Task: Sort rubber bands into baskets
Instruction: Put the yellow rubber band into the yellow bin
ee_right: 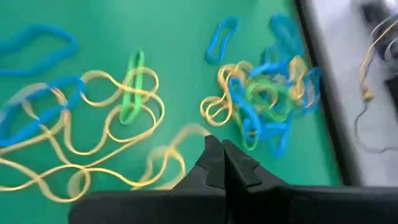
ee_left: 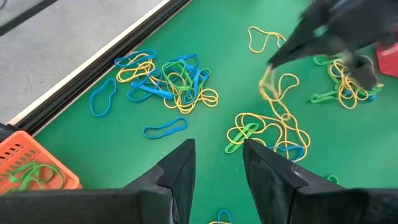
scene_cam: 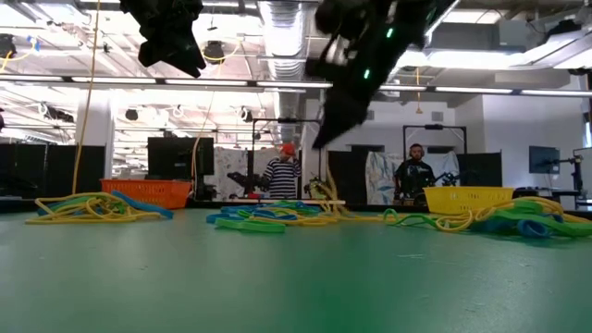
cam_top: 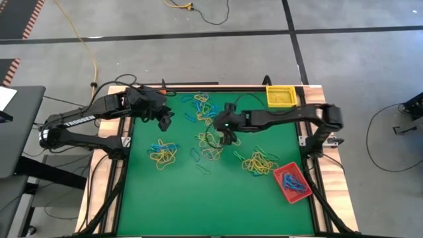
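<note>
Rubber bands (cam_top: 211, 135) lie in several loose clumps of yellow, blue and green across a green table (cam_top: 198, 205). From above, the right gripper (cam_top: 228, 137) hangs over the middle of the table, just beside a yellow tangle, and a yellow basket (cam_top: 280, 96) sits at the far right corner, with a red basket (cam_top: 291, 182) holding blue bands near the right edge. The left gripper (cam_top: 165, 119) waits over the far left part of the table, farther from that tangle, so the right arm is the nearer one. At table height, the right gripper (scene_cam: 326, 134) is raised clear of the table, with band clumps (scene_cam: 268, 218) in a row beneath, and an orange basket (scene_cam: 146, 191) stands at the left; two people stand in the room behind. From the left wrist, its fingers (ee_left: 180, 177) are parted with nothing between them, an orange basket (ee_left: 31, 168) holding green bands is close by, and the right arm appears to be lifting a thin yellow band (ee_left: 273, 84) by one end. From the right wrist, the jaws are pressed together; a blurred yellow loop (ee_right: 168, 155) runs right at the tips, seemingly pinched there, trailing away toward the yellow tangle (ee_right: 81, 130), with a mixed clump (ee_right: 267, 93) further ahead.
</note>
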